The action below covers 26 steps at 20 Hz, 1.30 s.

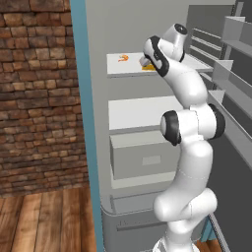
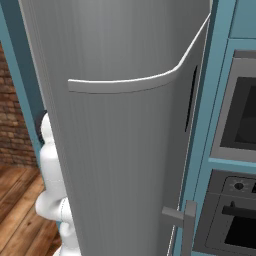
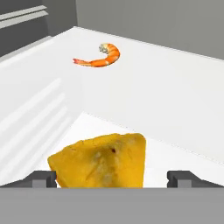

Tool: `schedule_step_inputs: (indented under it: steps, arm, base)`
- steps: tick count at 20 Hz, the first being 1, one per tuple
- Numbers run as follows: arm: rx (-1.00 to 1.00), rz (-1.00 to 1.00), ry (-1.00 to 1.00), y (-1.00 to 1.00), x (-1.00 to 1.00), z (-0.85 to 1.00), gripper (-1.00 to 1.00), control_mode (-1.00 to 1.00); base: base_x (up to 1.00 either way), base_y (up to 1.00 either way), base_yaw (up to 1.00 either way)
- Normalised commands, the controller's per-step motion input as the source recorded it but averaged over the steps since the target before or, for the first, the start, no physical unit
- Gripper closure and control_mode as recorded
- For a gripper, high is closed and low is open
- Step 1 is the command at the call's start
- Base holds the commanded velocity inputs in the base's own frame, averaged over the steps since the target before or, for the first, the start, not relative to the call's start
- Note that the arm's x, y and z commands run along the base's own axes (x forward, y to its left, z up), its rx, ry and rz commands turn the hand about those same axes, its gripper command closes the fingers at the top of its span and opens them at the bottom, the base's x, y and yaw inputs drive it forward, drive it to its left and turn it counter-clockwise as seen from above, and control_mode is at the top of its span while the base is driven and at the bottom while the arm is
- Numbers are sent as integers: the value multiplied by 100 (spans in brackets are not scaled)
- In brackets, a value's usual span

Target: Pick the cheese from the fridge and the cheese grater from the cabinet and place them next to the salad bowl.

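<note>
The cheese (image 3: pixel 103 162), a yellow-orange wedge, lies on the top white shelf (image 1: pixel 129 69) of the open fridge (image 1: pixel 142 110). My gripper (image 3: pixel 113 179) is open, with the wedge between its dark fingertips (image 3: pixel 43 179). The left tip is close against the wedge and the right one stands apart from it. In the left base view the hand (image 1: pixel 145 61) reaches over that shelf, and a sliver of the cheese (image 1: pixel 147 68) shows beneath it. The cheese grater, the cabinet and the salad bowl are out of view.
A curled orange shrimp (image 3: pixel 99 57) lies farther back on the same shelf. Below are another shelf and a grey drawer (image 1: pixel 142 157). The open fridge door (image 2: pixel 125 130) carries door racks (image 1: pixel 231 74). An oven (image 2: pixel 235 150) stands to the right and a brick wall (image 1: pixel 34 98) to the left.
</note>
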Motion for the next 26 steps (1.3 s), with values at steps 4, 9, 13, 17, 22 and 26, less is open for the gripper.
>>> schedule_step_inputs:
  steps: [4, 9, 13, 17, 22, 26]
  arm:
    - [0, 0, 8, 4, 6, -16, -100, -100]
    - [0, 0, 2, 6, 6, -20, -100, -100]
    - [0, 0, 0, 14, 0, -30, -100, -100]
    - [0, 0, 0, 15, 2, -28, -100, -100]
    - [0, 1, -2, 12, 9, -15, 100, -100]
    - [0, 3, -8, 3, -18, -11, 100, -100]
  base:
    - [0, 0, 0]
    - [0, 0, 0]
    - [0, 0, 0]
    - [0, 0, 0]
    - [0, 0, 0]
    - [0, 0, 0]
